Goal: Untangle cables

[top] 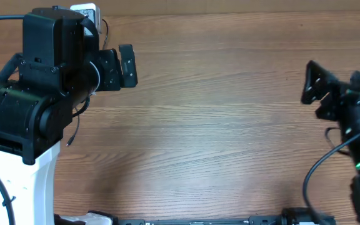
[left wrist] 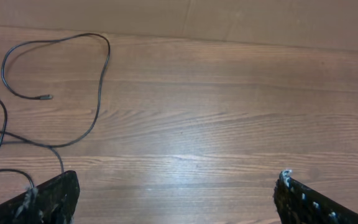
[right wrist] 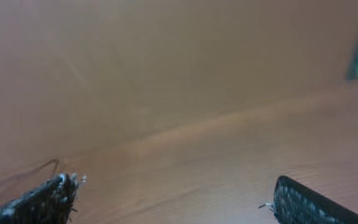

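Your left gripper (left wrist: 179, 183) hung with its jaws spread wide and nothing between them, only bare table (left wrist: 241, 106) under the gap. Moving outward, the cables (left wrist: 98, 93) lay well off to the left of the jaws in the left wrist view, not ahead of them. One cord ran in a tall loop from near to far and curled back to a small plug end (left wrist: 45, 97). More strands crossed one another just beside the left finger (left wrist: 51, 199), at the edge of the frame. The loop's long side ran roughly along the line you were pointing. I judge the grasp called for a shift to the left, and perhaps a turn of the wrist to set the jaws across the cord.

Your right gripper (right wrist: 173, 190) was likewise released and empty over the wood. A faint dark curve low on the left of its view was too blurred to name. From overhead it sat at the right edge of the table, well apart from the left arm (top: 36, 94), which hid most of the cords. The left arm was clearly the nearer one.
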Motion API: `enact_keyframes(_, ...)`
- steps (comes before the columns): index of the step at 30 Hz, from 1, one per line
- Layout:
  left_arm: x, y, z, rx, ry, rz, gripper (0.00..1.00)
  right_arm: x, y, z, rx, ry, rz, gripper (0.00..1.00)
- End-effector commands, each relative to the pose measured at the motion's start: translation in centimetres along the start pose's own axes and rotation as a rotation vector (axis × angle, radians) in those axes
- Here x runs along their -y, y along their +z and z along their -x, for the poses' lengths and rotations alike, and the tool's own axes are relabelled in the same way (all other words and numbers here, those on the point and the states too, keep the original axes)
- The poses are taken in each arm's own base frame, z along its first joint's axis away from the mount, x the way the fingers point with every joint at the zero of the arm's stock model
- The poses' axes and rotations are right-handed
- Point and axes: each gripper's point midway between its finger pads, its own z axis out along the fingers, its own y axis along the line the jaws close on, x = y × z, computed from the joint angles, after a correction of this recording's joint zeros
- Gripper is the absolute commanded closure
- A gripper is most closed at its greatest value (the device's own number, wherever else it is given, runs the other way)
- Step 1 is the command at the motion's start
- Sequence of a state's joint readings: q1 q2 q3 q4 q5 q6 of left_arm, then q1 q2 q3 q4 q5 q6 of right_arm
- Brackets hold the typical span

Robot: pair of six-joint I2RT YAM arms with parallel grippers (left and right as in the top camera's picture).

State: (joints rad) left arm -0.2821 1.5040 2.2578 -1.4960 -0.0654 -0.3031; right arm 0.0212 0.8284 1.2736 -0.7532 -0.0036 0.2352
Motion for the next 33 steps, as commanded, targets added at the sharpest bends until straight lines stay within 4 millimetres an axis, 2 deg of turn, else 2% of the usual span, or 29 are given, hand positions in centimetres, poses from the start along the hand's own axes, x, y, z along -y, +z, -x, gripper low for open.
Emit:
enact_keyframes(1,-0.1,0.2,0.2,0.004,-0.01,0.01,0.01,-0.8,1.0,-3.9,0.048,-0.014,0.085,0.0)
enact_keyframes(5,-0.1,0.2,0.2,0.004,-0.01,0.01,0.0,-0.6,1.3,-6.3,0.183,0.027,0.146,0.0)
enact_keyframes(6,-0.1,0.2,0.2,0.004,-0.01,0.01,0.0,0.0,1.4,-6.8,0.207,0.07,0.134,0.0)
enact_keyframes(7,-0.1,0.2,0.2,0.004,-0.01,0.01,0.0,1.6,1.6,-8.4,0.245,0.18,0.097,0.0)
enact_keyframes(9,-0.1,0.2,0.2,0.004,-0.01,0.01,0.0,3.3,1.7,-10.3,0.279,0.272,0.061,0.0)
enact_keyframes(11,-0.1,0.2,0.2,0.004,-0.01,0.01,0.0,4.2,1.6,-11.5,0.307,0.303,0.05,0.0)
enact_keyframes(19,-0.1,0.2,0.2,0.004,-0.01,0.01,0.0,6.5,1.6,-16.0,0.347,0.311,0.022,0.0)
enact_keyframes(25,-0.1,0.2,0.2,0.004,-0.01,0.01,0.0,7.6,2.3,-19.2,0.33,0.309,0.008,0.0)
enact_keyframes(30,-0.1,0.2,0.2,0.004,-0.01,0.01,0.01,8.2,2.8,-21.2,0.302,0.304,0.0,0.0)
enact_keyframes(33,-0.1,0.2,0.2,0.004,-0.01,0.01,0.0,8.2,2.8,-21.5,0.286,0.301,-0.003,0.0)
